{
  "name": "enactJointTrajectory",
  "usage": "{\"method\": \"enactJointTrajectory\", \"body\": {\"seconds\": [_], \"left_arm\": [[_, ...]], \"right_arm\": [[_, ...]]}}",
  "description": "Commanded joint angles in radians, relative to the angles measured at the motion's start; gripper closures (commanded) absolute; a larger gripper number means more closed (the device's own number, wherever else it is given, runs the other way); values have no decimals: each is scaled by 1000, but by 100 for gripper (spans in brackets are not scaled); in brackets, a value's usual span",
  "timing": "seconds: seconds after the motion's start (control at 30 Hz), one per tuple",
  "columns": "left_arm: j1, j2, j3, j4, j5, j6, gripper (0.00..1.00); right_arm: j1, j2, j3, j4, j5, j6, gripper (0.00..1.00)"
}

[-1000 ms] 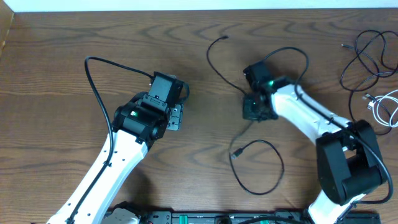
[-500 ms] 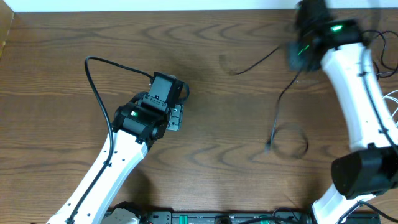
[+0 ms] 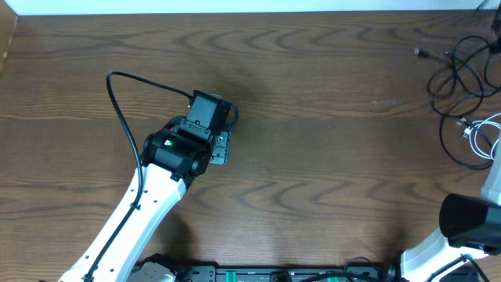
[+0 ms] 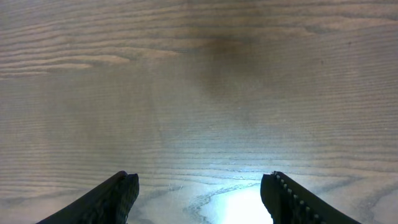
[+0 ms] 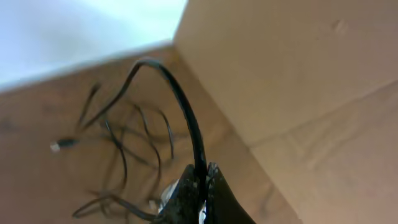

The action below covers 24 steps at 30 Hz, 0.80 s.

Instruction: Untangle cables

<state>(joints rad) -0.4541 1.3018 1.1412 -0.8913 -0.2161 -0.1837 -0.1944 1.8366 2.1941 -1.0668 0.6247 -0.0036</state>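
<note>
My left tool (image 4: 200, 182) hangs low over the tabletop (image 4: 199, 74). Its two dark fingers (image 4: 121, 190) are spread wide with nothing between them. The inner edge of the right-hand finger shows a row of small teeth. The wood below is brown with long, wavy grain lines, and a bright patch of glare lies between the fingertips. In the overhead view the left arm (image 3: 133, 211) is a smooth white shell with black joints. A thick black wire (image 3: 117, 94) arcs out of it in a stiff loop.

My right tool (image 5: 204, 177) is pinched tight on a thin black cable (image 5: 186, 112). The cable rises from the narrow fingertips in a smooth, round arch and bends down to the left. That view is blurred. Beneath the arch a loose heap of black cables (image 5: 124, 149) sprawls in thin, overlapping loops, and one strand ends in a small pale plug (image 5: 59, 146). The heap lies near a flat, matte tan panel (image 5: 280, 74) that stands at the tabletop's edge.

From overhead, the black cables lie at the far right edge of the tabletop in tangled curves. A thin white cable (image 3: 487, 129) with small plug ends lies just below them. Only a black joint and parts of the white shell of my right arm (image 3: 470, 223) show there.
</note>
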Motion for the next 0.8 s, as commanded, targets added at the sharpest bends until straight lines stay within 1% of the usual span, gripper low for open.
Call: {"method": "enactJointTrajectory", "body": {"seconds": [0.0,0.03,0.1,0.17,0.27,0.3,0.33,0.37,0.4,0.43,0.47,0.5,0.53,0.6,0.63,0.67,0.7,0.73,0.77], "left_arm": [[4,-1,5,-6,-16,-9,31],[4,-1,5,-6,-16,-9,31],[4,-1,5,-6,-12,-9,31],[4,-1,5,-6,-9,-9,31],[4,-1,5,-6,-9,-9,31],[4,-1,5,-6,-9,-9,31],[4,-1,5,-6,-9,-9,31],[4,-1,5,-6,-9,-9,31],[4,-1,5,-6,-9,-9,31],[4,-1,5,-6,-9,-9,31],[4,-1,5,-5,-9,-9,31],[4,-1,5,-5,-9,-9,31],[4,-1,5,-5,-9,-9,31],[4,-1,5,-5,-9,-9,31],[4,-1,5,3,-9,-9,31],[4,-1,5,16,-9,-9,27],[4,-1,5,43,-9,-9,24],[4,-1,5,89,-9,-9,21],[4,-1,5,143,-9,-9,21]], "right_arm": [[-41,0,-123,-19,-14,54,99],[-69,0,-214,-2,-18,82,99],[-101,0,-293,37,-61,81,99],[-162,0,-359,91,-162,81,99],[-234,0,-365,129,-228,99,99],[-253,0,-365,130,-228,119,99],[-286,0,-368,127,-228,166,96],[-314,0,-372,122,-235,229,81],[-338,0,-375,121,-290,250,65],[-360,0,-375,121,-376,250,54],[-369,0,-375,121,-412,250,50],[-375,0,-375,122,-465,249,43],[-375,0,-375,122,-481,249,41],[-367,0,-375,115,-608,223,36],[-354,0,-375,103,-727,191,34],[-340,0,-375,89,-808,149,33],[-316,0,-375,71,-882,94,29],[-291,0,-375,55,-933,37,27],[-240,0,-375,25,-969,-30,21]]}}
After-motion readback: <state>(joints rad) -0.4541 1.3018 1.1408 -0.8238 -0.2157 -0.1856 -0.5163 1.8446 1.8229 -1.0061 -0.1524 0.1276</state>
